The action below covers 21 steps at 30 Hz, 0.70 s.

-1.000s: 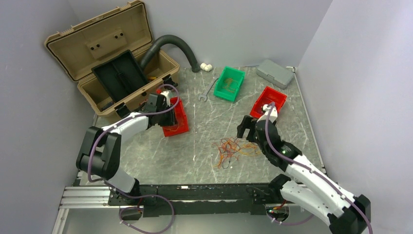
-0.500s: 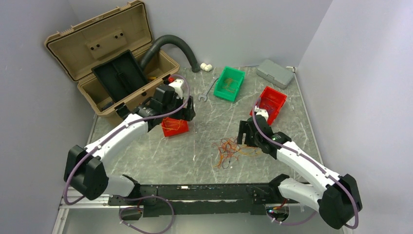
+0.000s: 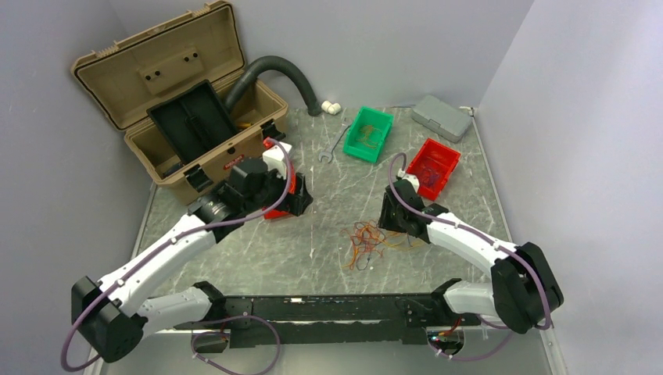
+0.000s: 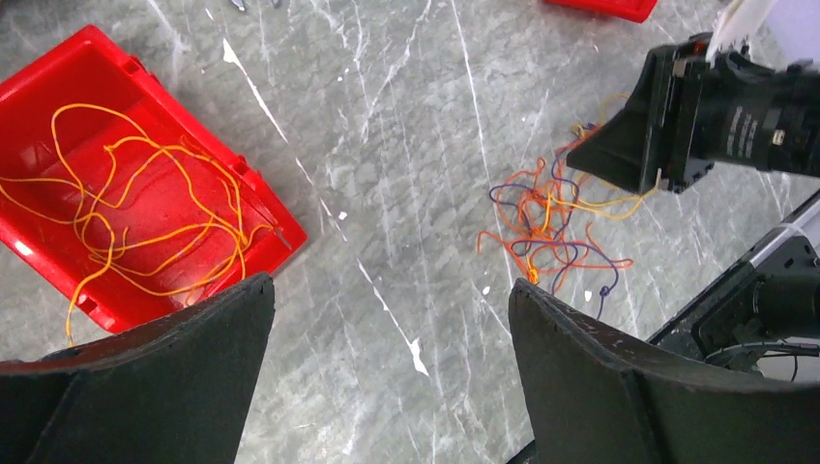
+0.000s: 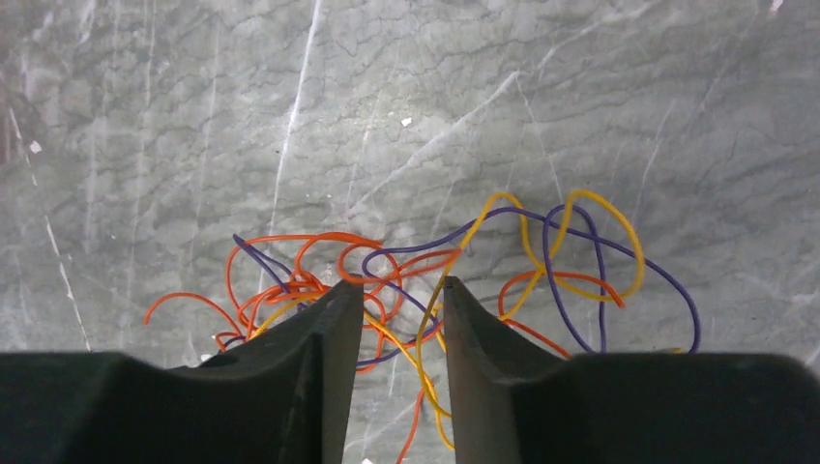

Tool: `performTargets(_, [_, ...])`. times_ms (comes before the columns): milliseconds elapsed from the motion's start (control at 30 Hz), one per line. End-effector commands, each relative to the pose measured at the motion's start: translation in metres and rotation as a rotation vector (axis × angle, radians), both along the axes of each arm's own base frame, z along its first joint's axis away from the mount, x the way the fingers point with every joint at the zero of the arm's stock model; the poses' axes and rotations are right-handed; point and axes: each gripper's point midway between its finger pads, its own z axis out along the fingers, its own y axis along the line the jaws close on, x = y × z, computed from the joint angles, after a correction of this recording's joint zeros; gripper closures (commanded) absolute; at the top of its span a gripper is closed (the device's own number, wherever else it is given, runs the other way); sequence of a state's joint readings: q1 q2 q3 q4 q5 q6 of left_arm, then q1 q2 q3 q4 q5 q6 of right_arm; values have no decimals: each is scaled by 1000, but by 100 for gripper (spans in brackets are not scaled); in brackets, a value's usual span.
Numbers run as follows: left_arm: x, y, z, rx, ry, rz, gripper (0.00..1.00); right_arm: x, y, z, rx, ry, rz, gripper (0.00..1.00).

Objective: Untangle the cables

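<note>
A loose tangle of orange, yellow and purple cables lies on the marble table in front of the right arm. My right gripper is down at the tangle's right edge. In the right wrist view its jaws stand a narrow gap apart, with yellow and orange strands of the cables running between the fingers, not pinched. My left gripper is wide open over bare table, nothing between its fingers. It hovers beside a red bin that holds yellow cables. The left wrist view also shows the tangle.
An open tan toolbox and a dark corrugated hose stand at the back left. A green bin, a second red bin, a grey case and a wrench lie at the back.
My left gripper opened and rose beside the red bin. The right gripper came down onto the tangle while its jaws narrowed from wide open.
</note>
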State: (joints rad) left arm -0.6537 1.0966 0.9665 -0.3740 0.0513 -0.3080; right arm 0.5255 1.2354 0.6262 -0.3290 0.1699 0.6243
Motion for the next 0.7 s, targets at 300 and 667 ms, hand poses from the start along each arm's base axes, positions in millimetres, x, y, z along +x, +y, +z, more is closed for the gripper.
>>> performTargets(300, [-28, -13, -6, -102, -87, -151, 8, 29, -6, 33, -95, -124, 31, 49])
performTargets(667, [-31, -20, -6, -112, -89, -185, 9, 44, -2, 19, -164, -100, 74, 49])
